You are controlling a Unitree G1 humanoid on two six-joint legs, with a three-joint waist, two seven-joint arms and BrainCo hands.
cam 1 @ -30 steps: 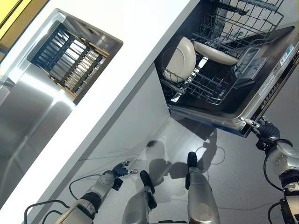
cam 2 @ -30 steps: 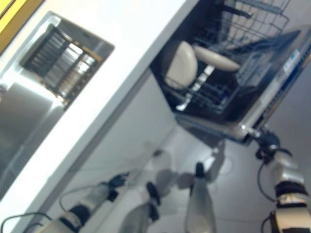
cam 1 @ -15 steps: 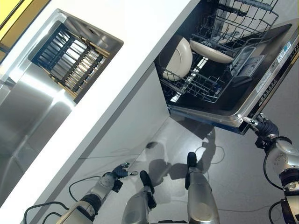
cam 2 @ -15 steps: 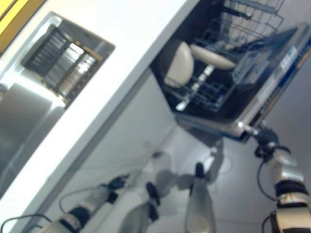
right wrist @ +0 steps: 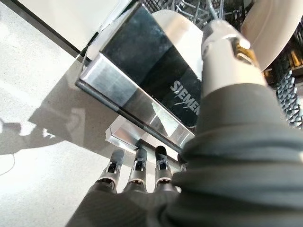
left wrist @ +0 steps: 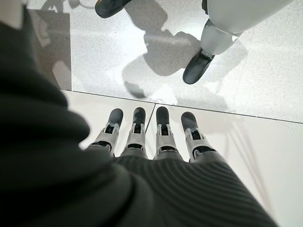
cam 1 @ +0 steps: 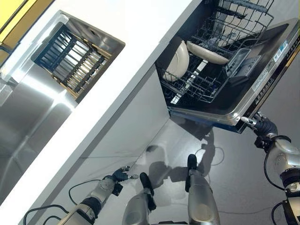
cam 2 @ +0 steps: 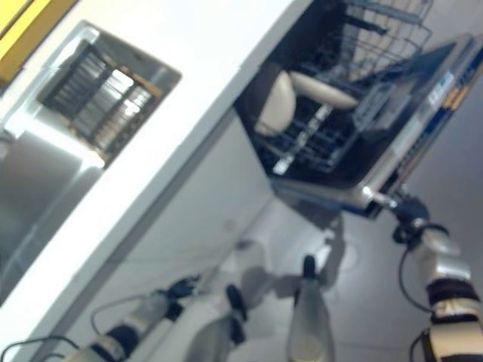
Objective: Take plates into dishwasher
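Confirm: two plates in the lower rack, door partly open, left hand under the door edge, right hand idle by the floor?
Hands are swapped. The right hand is at the door edge, fingers straight under it, as the right wrist view shows; the left hand hangs idle, open, near the floor. Two plates in the lower rack and the partly open door are right, per the left eye view.

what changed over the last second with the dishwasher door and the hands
The right hand, fingers straight under the edge of the black steel-rimmed dishwasher door, has pushed it upward, so it now stands more closed. The two cream plates stay in the lower wire rack. The left hand still hangs open and empty by the white cabinet front.
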